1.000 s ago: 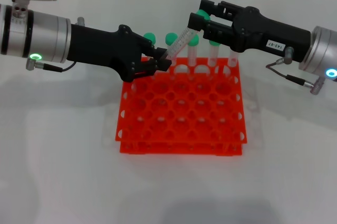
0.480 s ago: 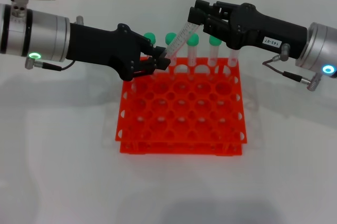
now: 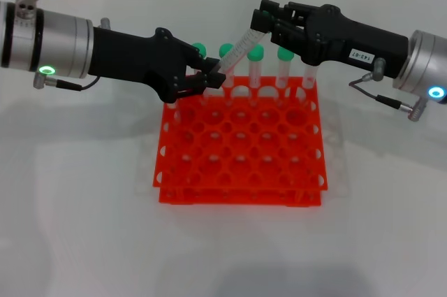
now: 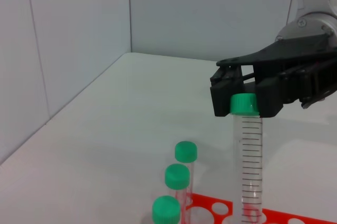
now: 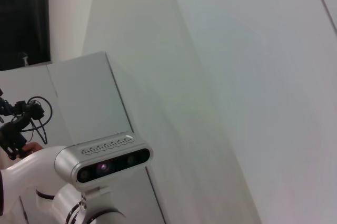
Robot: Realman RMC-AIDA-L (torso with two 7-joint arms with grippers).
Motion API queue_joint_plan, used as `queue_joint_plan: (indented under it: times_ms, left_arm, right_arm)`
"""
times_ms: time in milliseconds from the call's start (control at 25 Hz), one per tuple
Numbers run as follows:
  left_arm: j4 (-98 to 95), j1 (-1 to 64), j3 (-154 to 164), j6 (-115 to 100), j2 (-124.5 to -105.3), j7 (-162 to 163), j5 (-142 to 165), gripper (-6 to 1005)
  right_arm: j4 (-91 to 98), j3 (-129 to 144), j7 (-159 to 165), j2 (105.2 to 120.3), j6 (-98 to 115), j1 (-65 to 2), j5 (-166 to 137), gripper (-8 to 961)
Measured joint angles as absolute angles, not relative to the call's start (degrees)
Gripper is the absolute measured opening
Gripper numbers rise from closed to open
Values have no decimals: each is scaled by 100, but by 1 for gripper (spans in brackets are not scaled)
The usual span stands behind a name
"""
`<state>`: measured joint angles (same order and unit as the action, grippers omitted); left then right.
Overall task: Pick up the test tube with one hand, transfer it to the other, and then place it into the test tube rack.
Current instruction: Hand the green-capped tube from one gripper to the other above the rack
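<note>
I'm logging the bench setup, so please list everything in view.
held tube: one, clear with green cap, tilted over the rack's back edge between the two claws
rack tubes: five seen, clear, green caps, upright in the back row; one cap hidden by the right claw
rack: one, orange, mid-table
table: one, white
left claw: black, at the held tube's lower end
right claw: black, white label, shut on the cap end
</note>
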<state>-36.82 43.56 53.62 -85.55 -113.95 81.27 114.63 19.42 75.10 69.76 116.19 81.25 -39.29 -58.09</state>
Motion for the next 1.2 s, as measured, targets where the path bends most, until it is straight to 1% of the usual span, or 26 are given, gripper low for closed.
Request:
queue_joint_plan:
  times_ms: [160, 480, 720, 800, 920, 1040, 1200]
  left_arm:
    - [-3835, 4347, 5359, -8536, -11396, 8412, 11474, 352]
    - [-4051, 4290, 5395, -8571, -11454, 8632, 11483, 359]
    - [-4257, 4215, 5397, -8754, -11450, 8935, 11488, 575]
    - [-4595, 4079, 5394, -8811, -11460, 9165, 11489, 669]
    - [-5472, 3757, 5395, -8974, -11531, 9627, 11490, 811]
    - [-6273, 3497, 5396, -9198, -11583, 10156, 11497, 894]
    - [-7121, 3291, 5394, -9438, -11598, 10896, 11721, 894]
  right_arm:
    - [1945, 7505, 6989, 11620, 8125, -3913, -5831, 257]
    - [1955, 7492, 6995, 11619, 8126, -3883, -5832, 260]
    - [1964, 7483, 6998, 11610, 8129, -3884, -5831, 262]
    - [1978, 7493, 7003, 11596, 8137, -3884, -5831, 262]
    - [2000, 7502, 7006, 11575, 8165, -3885, -5830, 264]
    - [2052, 7502, 7022, 11552, 8173, -3885, -5847, 265]
    - [2141, 7505, 7071, 11526, 8175, -3866, -5942, 266]
